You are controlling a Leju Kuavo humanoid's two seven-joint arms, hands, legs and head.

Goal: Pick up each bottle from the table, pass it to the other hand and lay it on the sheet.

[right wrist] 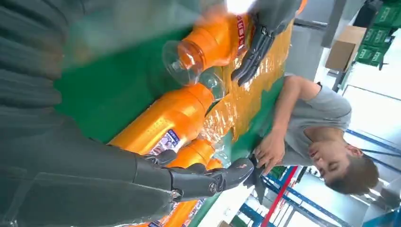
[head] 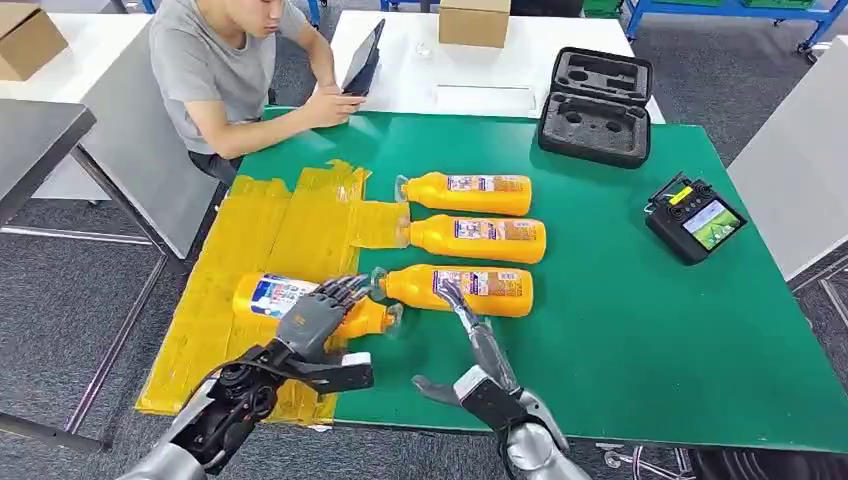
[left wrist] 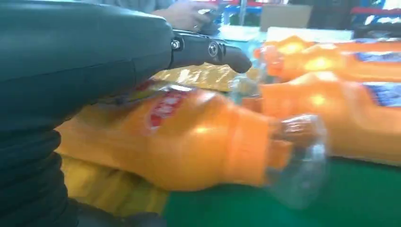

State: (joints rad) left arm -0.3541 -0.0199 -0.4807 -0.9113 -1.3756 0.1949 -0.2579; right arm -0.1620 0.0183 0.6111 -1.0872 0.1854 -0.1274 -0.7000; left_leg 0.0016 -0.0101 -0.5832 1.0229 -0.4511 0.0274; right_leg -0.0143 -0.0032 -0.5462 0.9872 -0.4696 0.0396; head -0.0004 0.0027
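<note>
You had a green table [head: 640,330] on grey carpet [head: 70,300], with a white table [head: 420,60] behind it at twelve o'clock and a grey one [head: 40,140] at ten. Cardboard boxes [head: 474,20] sat on the far tables, blue racking [head: 720,8] at one o'clock, and a grey panel [head: 800,170] at three.
</note>
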